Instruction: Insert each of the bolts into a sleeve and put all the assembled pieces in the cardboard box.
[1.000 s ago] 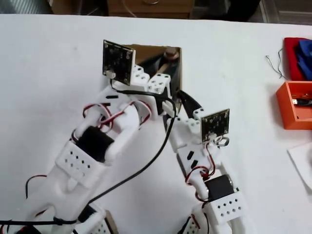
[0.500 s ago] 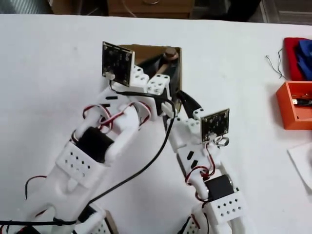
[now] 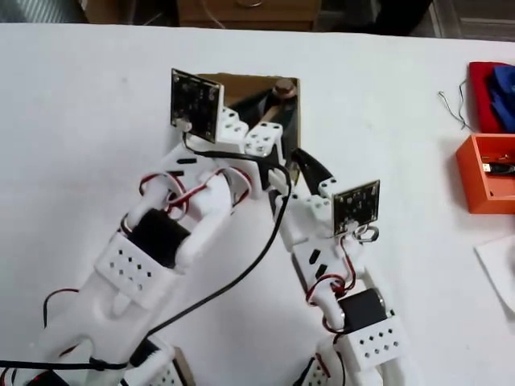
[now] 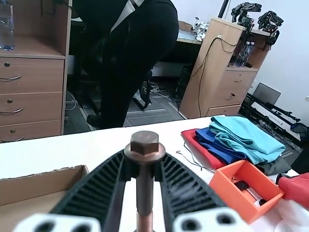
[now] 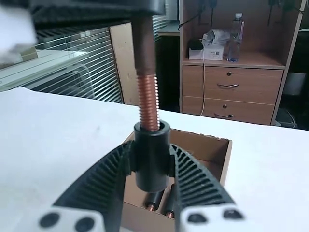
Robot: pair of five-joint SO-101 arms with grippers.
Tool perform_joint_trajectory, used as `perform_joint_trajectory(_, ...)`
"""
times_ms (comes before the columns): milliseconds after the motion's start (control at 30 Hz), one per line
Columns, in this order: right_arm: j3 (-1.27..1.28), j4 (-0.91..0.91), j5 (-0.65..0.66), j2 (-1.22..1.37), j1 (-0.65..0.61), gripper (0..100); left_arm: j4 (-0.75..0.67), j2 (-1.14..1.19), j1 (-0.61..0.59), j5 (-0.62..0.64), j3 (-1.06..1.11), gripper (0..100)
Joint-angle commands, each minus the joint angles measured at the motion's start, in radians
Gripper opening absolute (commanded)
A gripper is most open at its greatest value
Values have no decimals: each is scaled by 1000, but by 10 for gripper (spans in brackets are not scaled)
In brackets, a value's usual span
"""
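Bolt (image 4: 144, 145) stands gripped tight in the left jaws, with its six-sided head sticking out past them. Its threaded end goes into the top of the black sleeve (image 5: 151, 164). The right jaws are clenched on the sleeve, one on each side. Seen from above, the bolt's head shows over the cardboard box (image 3: 241, 80), which sits on the white desk (image 3: 80, 121). Two finished pieces (image 5: 159, 203) lie side by side in the box. An orange tray (image 3: 483, 173) and folded cloths (image 4: 231, 140) sit well apart from it.
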Motion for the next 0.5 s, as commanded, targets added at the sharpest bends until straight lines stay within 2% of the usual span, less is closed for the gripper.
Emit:
perform_joint_trajectory(0, -58, 2, -6, 2, -5, 21, -28, -20, 9, 2, -12, 25)
perform_joint_trajectory(267, -61, -2, -3, -2, -5, 21, -2, -20, 11, 3, 16, 26)
perform_joint_trajectory(467, -74, -5, 98, -2, -5, 21, 9, -21, 11, 5, 61, 26)
